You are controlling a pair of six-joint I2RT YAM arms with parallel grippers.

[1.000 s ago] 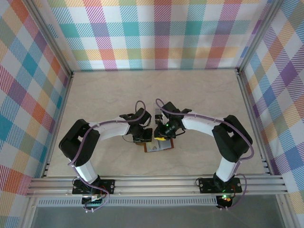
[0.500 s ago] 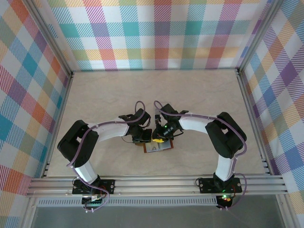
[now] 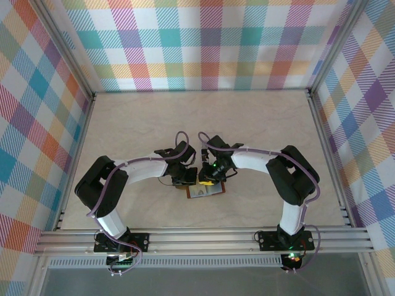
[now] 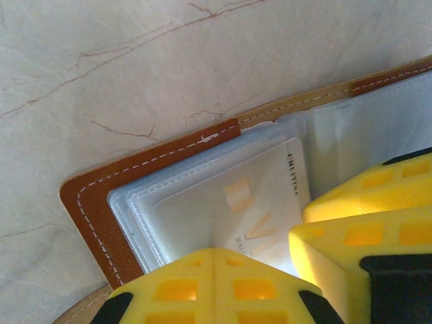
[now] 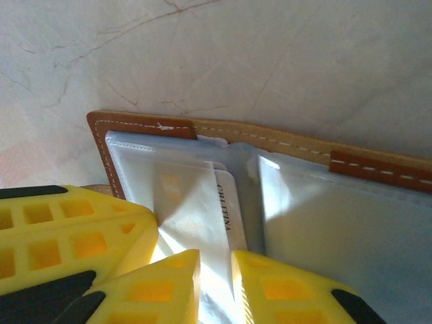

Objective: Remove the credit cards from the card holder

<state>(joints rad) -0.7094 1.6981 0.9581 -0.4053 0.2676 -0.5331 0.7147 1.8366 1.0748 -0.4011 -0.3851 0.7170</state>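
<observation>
Pale marbled tabletop (image 3: 247, 123); pastel plaid walls (image 3: 203, 43) on three sides; aluminium frame rail (image 3: 197, 239) along near edge.

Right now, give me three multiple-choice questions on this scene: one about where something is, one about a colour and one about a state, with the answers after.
1. Where does the card holder lie?
A. against the back wall
B. on the table, near its front middle
C. in the far left corner

2. What colour is the card holder's leather?
A. reddish-brown
B. blue
C. green

3. How do the left gripper's jaws stand?
A. wide open
B. shut, tips meeting
C. clamped on a bottle

Answers:
1 B: the top view shows it flat on the table, close to the near edge and midway across.
2 A: both wrist views show a reddish-brown rim with pale stitching.
3 B: in the left wrist view the two yellow tips meet with no gap.
</observation>
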